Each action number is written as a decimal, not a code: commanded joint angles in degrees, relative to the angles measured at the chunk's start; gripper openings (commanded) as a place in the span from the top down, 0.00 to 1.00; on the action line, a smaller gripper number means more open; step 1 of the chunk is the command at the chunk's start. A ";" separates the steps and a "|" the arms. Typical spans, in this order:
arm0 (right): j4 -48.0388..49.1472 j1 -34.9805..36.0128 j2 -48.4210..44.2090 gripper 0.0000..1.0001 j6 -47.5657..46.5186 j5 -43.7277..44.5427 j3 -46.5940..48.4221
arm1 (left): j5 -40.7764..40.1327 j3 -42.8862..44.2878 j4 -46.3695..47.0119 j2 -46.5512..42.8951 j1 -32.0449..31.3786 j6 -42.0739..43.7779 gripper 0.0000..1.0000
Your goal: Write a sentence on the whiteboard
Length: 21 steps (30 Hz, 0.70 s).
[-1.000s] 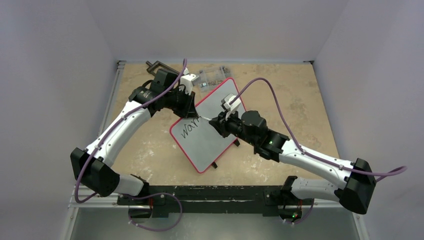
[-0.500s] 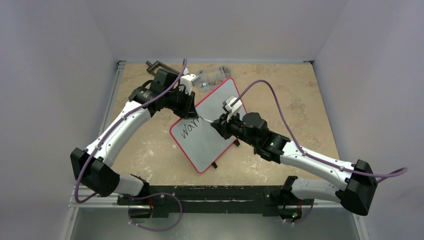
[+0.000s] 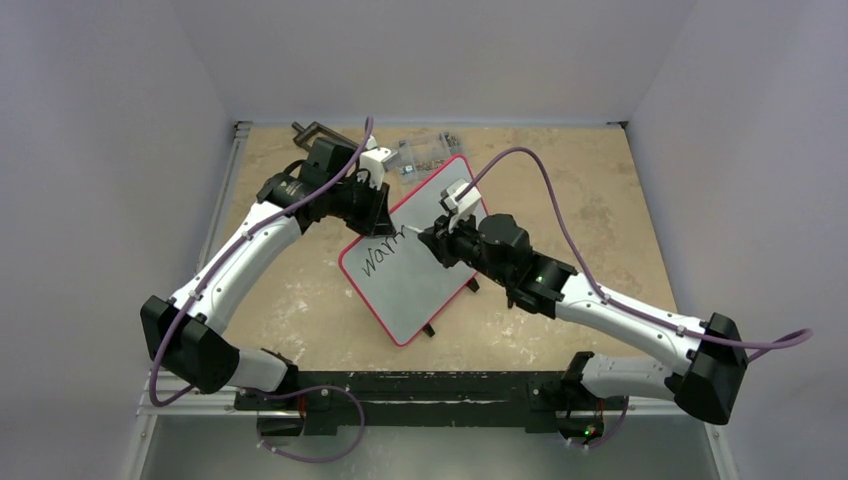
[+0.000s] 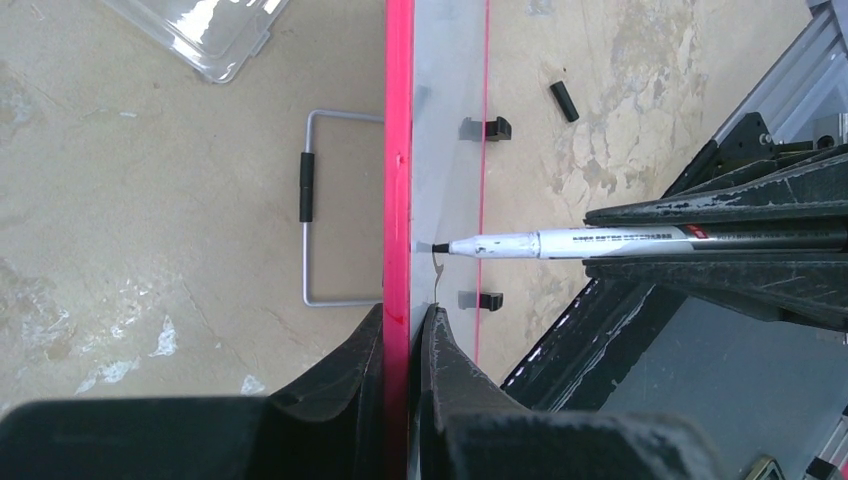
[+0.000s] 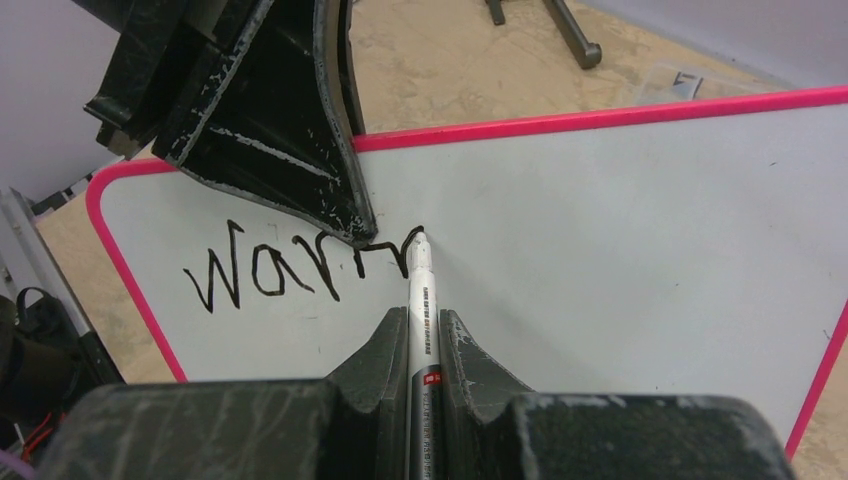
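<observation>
The whiteboard (image 3: 425, 255), white with a red rim, stands tilted mid-table. My left gripper (image 3: 378, 205) is shut on its upper left edge; the left wrist view shows the jaws clamped on the red rim (image 4: 399, 150). My right gripper (image 3: 432, 240) is shut on a white marker (image 5: 420, 300). The marker tip (image 5: 418, 238) touches the board at the end of the sentence (image 5: 300, 265), black letters reading "warm" with the last letter partly formed. The marker also shows in the left wrist view (image 4: 560, 243). The left fingers (image 5: 290, 130) hide part of the board's top.
A clear plastic box of small parts (image 3: 425, 152) lies behind the board. A metal clamp (image 3: 312, 130) sits at the back left. A wire stand (image 4: 330, 205) props the board from behind. A black cap (image 4: 564, 101) lies on the table.
My right gripper has moved the marker up and slightly right along the board, adding a stroke to the last letter. The left arm and the board have not moved.
</observation>
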 commanded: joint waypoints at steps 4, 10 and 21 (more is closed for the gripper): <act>-0.70 -0.58 1.81 1.00 -0.71 6.67 2.55 | -15.04 -1.24 -3.61 -0.24 0.51 6.57 1.00; -1.08 -0.77 0.94 1.00 0.17 4.99 0.47 | -15.18 -1.26 -3.62 -0.33 0.51 6.53 1.00; -2.36 -0.72 -2.08 1.00 1.46 -0.27 -4.20 | -15.26 -1.17 -3.63 -0.42 0.51 6.57 1.00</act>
